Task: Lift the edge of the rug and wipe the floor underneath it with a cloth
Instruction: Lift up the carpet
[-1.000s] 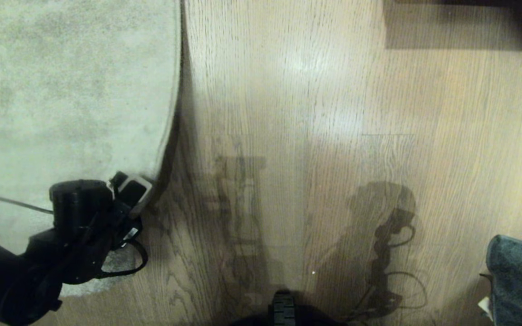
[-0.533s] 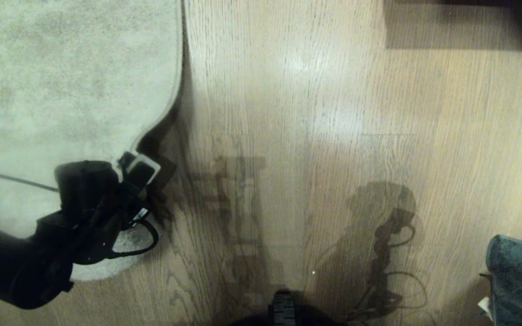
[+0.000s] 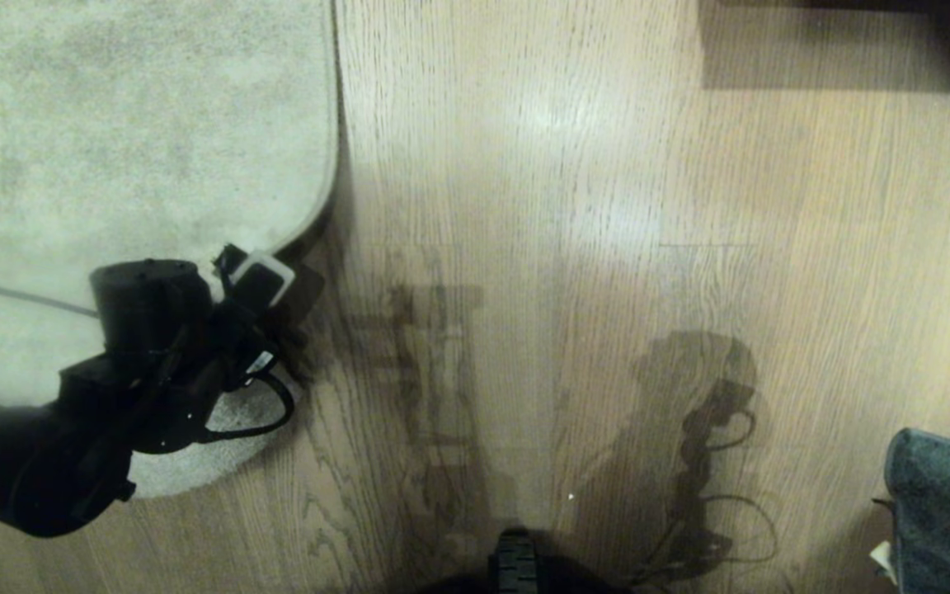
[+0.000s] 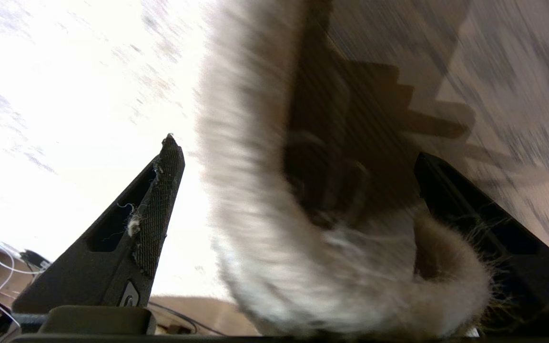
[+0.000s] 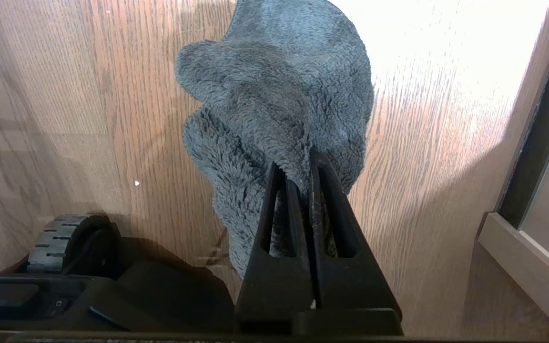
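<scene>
The floor (image 3: pixel 607 206) was light brown wooden planking with dark oak grain, the boards running away from the camera in the head view. A soft sheen lay across it, with brighter patches of reflected light near the middle and dark shadows cast over the nearer boards. A dark furniture base (image 3: pixel 846 41) threw a rectangular shadow at the far right, and a pale wooden skirting (image 5: pixel 522 267) edged the floor in the right wrist view.

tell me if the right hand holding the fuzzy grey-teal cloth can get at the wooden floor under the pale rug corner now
Probably not yet: the rug edge droops between the open left hand's fingers, shading that floor, and the right hand with the cloth sits parked far right.
</scene>
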Tool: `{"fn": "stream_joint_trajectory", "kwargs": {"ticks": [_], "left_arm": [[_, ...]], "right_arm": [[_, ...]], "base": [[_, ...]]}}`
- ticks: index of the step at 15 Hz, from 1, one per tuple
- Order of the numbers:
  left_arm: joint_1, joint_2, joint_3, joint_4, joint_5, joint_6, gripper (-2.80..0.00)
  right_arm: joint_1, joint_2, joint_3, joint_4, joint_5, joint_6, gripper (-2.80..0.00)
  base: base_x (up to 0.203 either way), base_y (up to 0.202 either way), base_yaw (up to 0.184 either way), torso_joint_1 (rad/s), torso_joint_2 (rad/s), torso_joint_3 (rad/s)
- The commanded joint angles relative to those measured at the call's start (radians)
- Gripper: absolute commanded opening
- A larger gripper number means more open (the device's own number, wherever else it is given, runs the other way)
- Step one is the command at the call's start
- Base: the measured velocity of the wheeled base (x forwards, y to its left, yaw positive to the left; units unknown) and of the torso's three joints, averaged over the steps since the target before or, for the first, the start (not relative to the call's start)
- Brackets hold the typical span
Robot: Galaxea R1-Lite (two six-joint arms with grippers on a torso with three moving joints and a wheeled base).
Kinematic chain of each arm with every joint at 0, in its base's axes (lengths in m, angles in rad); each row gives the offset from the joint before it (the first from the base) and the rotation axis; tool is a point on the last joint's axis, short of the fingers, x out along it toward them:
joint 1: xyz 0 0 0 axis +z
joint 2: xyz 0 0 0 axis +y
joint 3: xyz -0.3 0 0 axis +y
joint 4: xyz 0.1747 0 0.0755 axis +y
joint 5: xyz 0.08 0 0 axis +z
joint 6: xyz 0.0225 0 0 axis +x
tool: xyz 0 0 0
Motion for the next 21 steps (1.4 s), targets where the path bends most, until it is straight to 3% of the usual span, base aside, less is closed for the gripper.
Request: {"fn": "stream_joint_trajectory", "kwargs": {"ticks": [1, 9, 15, 21], "left_arm": [[0.007, -0.007, -0.04, 0.003, 0.002, 0.005, 0.0], [0.045, 0.032, -0.16, 0.019, 0.002, 0.007, 0.0], [0.05, -0.094, -0.059, 0.164, 0.002, 0.031, 0.0], [0.071, -0.17, 0.042, 0.177, 0.002, 0.107, 0.0]], "right_arm": [[0.0, 0.0, 0.0, 0.0, 0.001, -0.001, -2.8], [0.0, 0.0, 0.0, 0.0, 0.001, -0.001, -2.8], [0.0, 0.0, 0.0, 0.0, 0.001, -0.001, -2.8], [0.0, 0.0, 0.0, 0.0, 0.001, -0.001, -2.8]], "base": [[0.0, 0.0, 0.0, 0.0, 0.0, 0.0], [0.0, 0.0, 0.0, 0.0, 0.0, 0.0], [0.0, 0.0, 0.0, 0.0, 0.0, 0.0], [0.0, 0.0, 0.0, 0.0, 0.0, 0.0]]}}
